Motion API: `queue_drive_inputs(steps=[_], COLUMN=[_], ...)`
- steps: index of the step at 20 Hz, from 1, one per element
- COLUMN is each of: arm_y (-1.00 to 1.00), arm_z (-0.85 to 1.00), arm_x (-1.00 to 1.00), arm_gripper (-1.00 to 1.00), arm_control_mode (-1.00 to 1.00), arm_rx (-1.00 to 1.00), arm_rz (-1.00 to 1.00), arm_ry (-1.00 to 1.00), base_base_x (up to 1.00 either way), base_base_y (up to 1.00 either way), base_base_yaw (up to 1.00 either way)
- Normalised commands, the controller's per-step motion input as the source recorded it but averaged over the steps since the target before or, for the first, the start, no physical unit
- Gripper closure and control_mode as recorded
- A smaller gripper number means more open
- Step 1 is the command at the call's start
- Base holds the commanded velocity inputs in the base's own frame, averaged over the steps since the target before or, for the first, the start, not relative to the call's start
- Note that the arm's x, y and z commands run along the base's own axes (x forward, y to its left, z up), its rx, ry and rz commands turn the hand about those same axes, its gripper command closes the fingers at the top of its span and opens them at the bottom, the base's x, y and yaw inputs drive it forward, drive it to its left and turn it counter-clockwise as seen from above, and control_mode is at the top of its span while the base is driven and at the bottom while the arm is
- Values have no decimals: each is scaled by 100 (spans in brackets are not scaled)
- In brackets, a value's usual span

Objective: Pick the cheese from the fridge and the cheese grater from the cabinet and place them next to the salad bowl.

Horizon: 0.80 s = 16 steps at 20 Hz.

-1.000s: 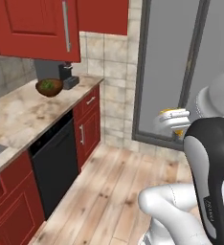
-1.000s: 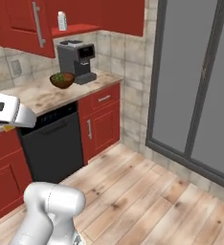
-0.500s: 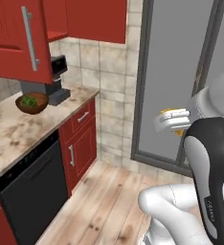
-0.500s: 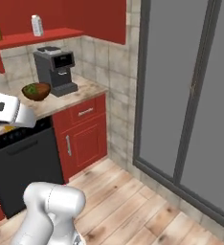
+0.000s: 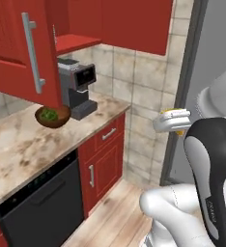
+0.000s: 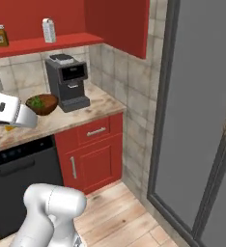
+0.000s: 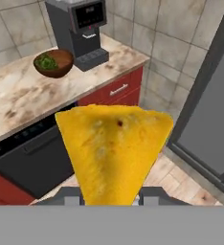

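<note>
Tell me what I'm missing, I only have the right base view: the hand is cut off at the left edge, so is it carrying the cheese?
Observer: Yes. In the hand view the cheese sits wedged between the fingertips of the gripper, point down.
Operator: Is the cabinet door open? I just see the shelf.
Observer: Open. In the left base view the cabinet door swings toward the camera, its grey bar handle facing us.
Operator: Does that door hide anything?
Observer: In the left base view its lower edge covers the top of the salad bowl beside the coffee machine.
</note>
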Motion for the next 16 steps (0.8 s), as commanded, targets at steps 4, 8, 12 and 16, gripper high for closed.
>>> queue_drive_inputs(steps=[4,8,12,16], arm_y=[0,0,0,0], arm_z=[0,0,0,0], arm_x=[0,0,0,0], arm_gripper=[100,100,100,100], arm_control_mode=[100,100,100,100], arm_rx=[0,0,0,0], arm_rz=[0,0,0,0], arm_ry=[0,0,0,0], base_base_x=[100,100,77,23], base_base_y=[0,0,0,0], base_base_yaw=[43,39,37,42])
